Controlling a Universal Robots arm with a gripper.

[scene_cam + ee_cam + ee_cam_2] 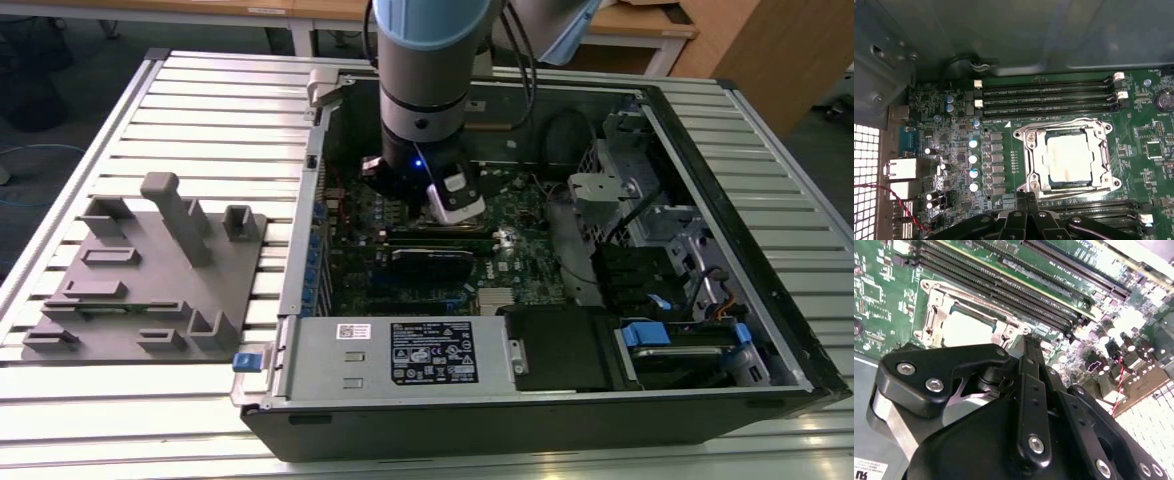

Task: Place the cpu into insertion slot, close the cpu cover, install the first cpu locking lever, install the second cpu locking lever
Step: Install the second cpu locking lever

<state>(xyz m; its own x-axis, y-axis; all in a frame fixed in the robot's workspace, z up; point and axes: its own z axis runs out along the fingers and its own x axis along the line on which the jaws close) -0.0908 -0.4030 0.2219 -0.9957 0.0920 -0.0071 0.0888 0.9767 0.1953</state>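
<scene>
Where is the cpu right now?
In both wrist views the cpu sits in the insertion slot on the green board, framed by the cpu cover, between the memory slots.

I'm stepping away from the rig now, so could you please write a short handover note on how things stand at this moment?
Gripper: over the motherboard at the socket's edge, holding nothing that I can see; the fingers are shut.
Cpu: already seated in the insertion slot.
Cpu cover: appears lowered, its frame lying around the chip.
Locking levers: too hard to make out, so treat both as still to be confirmed or installed.
</scene>
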